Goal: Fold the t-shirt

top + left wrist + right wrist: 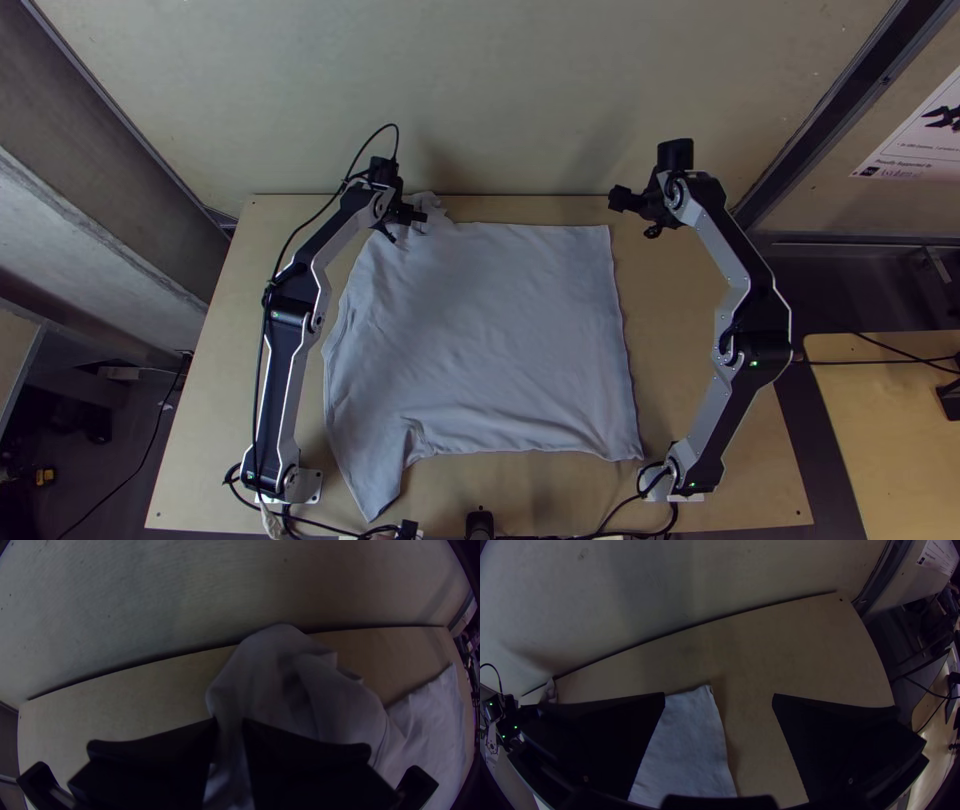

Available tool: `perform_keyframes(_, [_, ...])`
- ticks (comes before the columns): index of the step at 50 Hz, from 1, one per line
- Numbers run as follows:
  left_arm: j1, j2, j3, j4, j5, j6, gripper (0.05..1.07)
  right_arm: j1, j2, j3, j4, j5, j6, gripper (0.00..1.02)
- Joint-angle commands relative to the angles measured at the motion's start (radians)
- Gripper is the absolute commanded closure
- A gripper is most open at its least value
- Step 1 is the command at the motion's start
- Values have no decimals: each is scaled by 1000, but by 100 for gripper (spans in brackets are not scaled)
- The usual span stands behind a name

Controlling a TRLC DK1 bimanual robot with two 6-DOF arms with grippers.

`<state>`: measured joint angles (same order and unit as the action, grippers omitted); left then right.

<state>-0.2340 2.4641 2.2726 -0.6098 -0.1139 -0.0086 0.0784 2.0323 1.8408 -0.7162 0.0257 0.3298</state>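
The pale grey t-shirt [490, 330] lies spread with small wrinkles, one sleeve pointing to the near left and the far left sleeve bunched. At that bunched part is my left gripper [402, 228]. In the left wrist view, my left gripper [230, 722] is shut on a gathered strip of the t-shirt [280, 685], whose folds rise beyond the fingertips. My right gripper [636, 214] stands just right of the shirt's far right corner. Seen in the right wrist view, my right gripper [719, 695] is wide open, with the corner of the t-shirt [690, 740] between and below its fingers.
The wooden table [700, 400] has bare strips left and right of the shirt. A pale wall [520, 90] rises along the table's far edge. Cables [345, 533] run by the arm bases at the near edge.
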Motion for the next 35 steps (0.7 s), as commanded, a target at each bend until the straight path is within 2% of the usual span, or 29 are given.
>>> perform_keyframes(1, [5, 50, -27, -67, -7, 41, 105, -2, 43, -6, -11, -7, 18, 4])
perform_keyframes(15, [58, 16, -16, -81, -6, 15, 105, 9, 141, 54, -40, -9, 69, 6])
perform_keyframes(35, [42, -1, -16, -97, -6, 10, 105, 35, 368, 308, -152, -10, 78, 10])
